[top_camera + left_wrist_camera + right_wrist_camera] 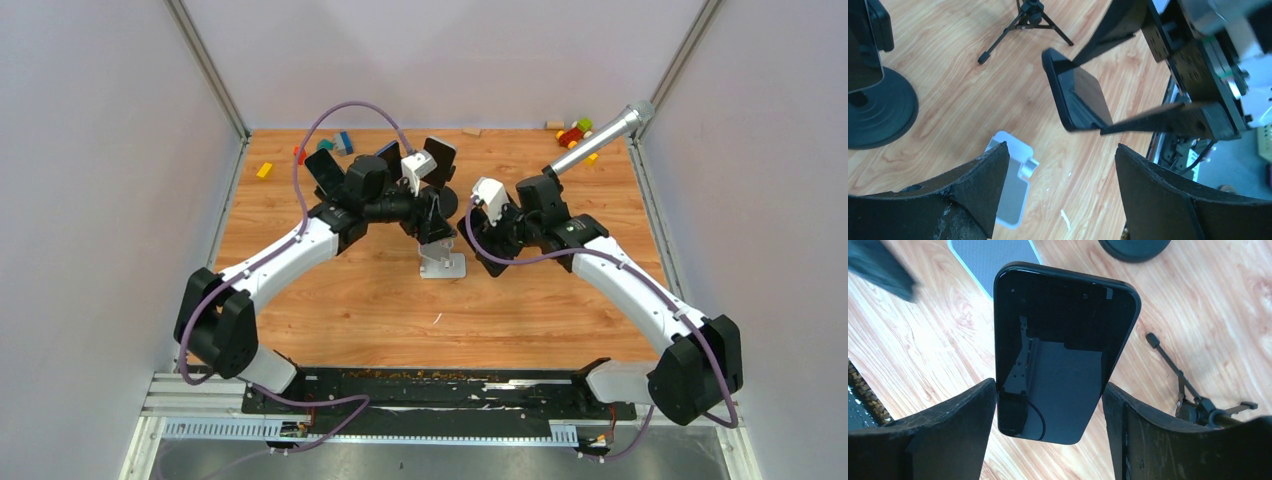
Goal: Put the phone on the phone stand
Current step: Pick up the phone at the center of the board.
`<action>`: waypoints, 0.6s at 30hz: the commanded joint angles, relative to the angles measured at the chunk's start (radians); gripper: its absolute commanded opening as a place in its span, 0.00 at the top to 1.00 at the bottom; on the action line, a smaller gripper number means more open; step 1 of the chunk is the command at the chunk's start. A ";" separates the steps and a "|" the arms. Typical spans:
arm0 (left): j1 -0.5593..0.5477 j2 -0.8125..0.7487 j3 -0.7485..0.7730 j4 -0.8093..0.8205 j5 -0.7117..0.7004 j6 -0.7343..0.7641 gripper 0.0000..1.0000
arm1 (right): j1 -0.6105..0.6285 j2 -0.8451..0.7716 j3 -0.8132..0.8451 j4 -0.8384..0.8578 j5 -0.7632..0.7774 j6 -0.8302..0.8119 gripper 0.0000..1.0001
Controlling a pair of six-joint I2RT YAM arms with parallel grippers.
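Gripping: right tool [1048, 390] is clamped on the phone [1063, 340], a finger on each long edge, dark screen facing its camera.
Left tool [1062, 150]: released, fingers spread, nothing between them.
Phone: in the air ahead of the left tool, clear of the table.
Stand [1015, 200]: on the table below the left tool, apart from the phone.
Surface: light wood-grain table [370, 300].
Room: plain grey walls [100, 150] on three sides.
Hidden: from above, the arms cover the phone and both tools' fingers; one left finger overlaps the stand.
Cut off: round black base [878, 110] at the frame edge.
Views: tripod [1030, 20] shows in the wrist views only; blocks [575, 130] only from above.
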 commanded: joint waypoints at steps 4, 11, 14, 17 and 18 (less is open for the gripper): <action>-0.038 0.125 0.163 -0.040 0.010 -0.187 0.17 | 0.033 -0.049 0.089 0.078 -0.029 -0.015 0.70; -0.053 0.214 0.252 -0.049 0.012 -0.304 0.23 | 0.062 -0.051 0.087 0.078 -0.015 -0.014 0.70; -0.060 0.238 0.259 -0.039 0.018 -0.335 0.25 | 0.072 -0.050 0.084 0.078 -0.006 -0.018 0.70; -0.066 0.248 0.251 -0.022 0.021 -0.367 0.30 | 0.074 -0.050 0.080 0.080 0.001 -0.019 0.71; -0.068 0.248 0.246 -0.019 0.021 -0.372 0.31 | 0.075 -0.050 0.078 0.080 0.004 -0.019 0.71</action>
